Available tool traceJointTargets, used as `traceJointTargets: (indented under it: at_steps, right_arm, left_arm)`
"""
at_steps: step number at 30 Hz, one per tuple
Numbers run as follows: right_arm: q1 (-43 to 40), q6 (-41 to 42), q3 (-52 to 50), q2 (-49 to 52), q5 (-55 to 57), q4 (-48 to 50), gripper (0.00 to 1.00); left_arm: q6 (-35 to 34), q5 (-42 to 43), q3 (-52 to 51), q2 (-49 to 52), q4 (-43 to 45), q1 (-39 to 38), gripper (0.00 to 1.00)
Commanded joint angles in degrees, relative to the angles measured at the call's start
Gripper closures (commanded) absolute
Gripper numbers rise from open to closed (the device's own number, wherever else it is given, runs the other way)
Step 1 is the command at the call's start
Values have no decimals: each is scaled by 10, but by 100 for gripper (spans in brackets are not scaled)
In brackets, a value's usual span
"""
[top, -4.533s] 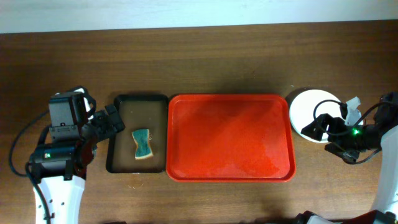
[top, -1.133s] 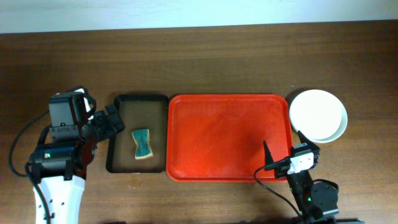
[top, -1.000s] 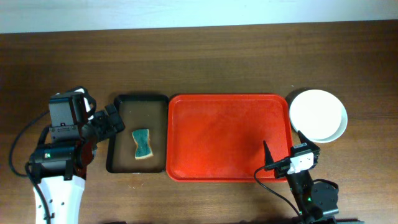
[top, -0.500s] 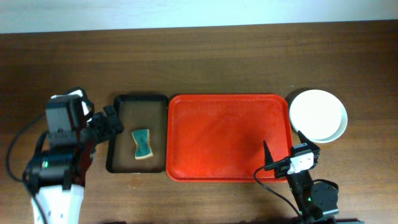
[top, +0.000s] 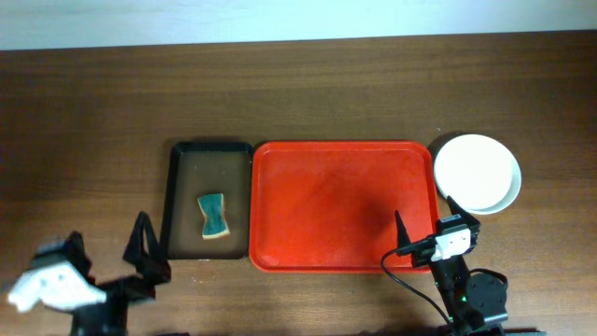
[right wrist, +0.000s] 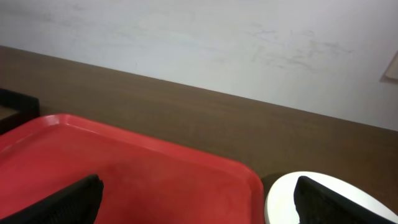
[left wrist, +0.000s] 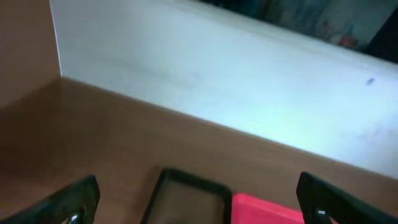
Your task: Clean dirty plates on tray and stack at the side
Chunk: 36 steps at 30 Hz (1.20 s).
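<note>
Beside right rim of tray (top: 345, 205), plates (top: 476, 173)

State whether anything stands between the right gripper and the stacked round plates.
Nothing visible does: the stack of round shallow plates, white on top, lies just ahead of the open right gripper, beside the red plastic tray.

The red tray (top: 345, 207) lies flat at frame centre, long side running left to right. The plates (top: 477, 173) sit stacked just beside its upper right corner, the white one on top, clean-looking.
</note>
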Motion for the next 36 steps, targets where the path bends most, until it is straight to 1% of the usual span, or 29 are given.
traceJointTargets:
  at_steps: [1, 3, 5, 6, 7, 11, 14, 16, 20, 26, 30, 31, 32, 34, 36]
  right_arm:
    - [5, 4, -4, -5, 7, -2, 2]
    - [5, 4, -4, -5, 7, -2, 2]
    - [5, 4, -4, -5, 7, -2, 2]
    - [5, 4, -4, -5, 7, -2, 2]
    - [5, 4, -4, -5, 7, -2, 2]
    - [5, 4, -4, -5, 7, -2, 2]
    - [5, 4, -4, -5, 7, -2, 2]
    - [5, 4, -4, -5, 7, -2, 2]
    - [5, 4, -4, -5, 7, -2, 2]
    - [5, 4, -4, -5, 7, -2, 1]
    - [5, 4, -4, -5, 7, -2, 2]
    - [5, 4, -4, -5, 7, -2, 2]
    - [5, 4, -4, -5, 7, -2, 2]
    - [5, 4, -4, -5, 7, -2, 2]
    - [5, 4, -4, -5, 7, -2, 2]
  left_arm:
    - [-3, -2, -88, -88, 80, -14, 1]
    - [-3, -2, -148, -134, 166, -30, 1]
    - [-3, 9, -220, -178, 293, -48, 1]
    - [-3, 11, -239, -181, 333, -53, 1]
    - [-3, 24, -268, -181, 410, -58, 1]
    - [-3, 51, -350, -181, 614, -59, 1]
    - [-3, 51, -417, -181, 723, -59, 1]
    - [-3, 52, -450, -181, 752, -59, 1]
    - [-3, 52, -509, -181, 757, -59, 1]
    - [-3, 43, -566, -181, 750, -59, 1]
    - [-1, 43, -567, -181, 620, -59, 1]
    - [8, 43, -567, -181, 564, -59, 1]
    - [20, 43, -567, -181, 518, -59, 1]
    - [69, 43, -567, -181, 409, -59, 1]
    - [102, 44, -567, -181, 410, -59, 1]
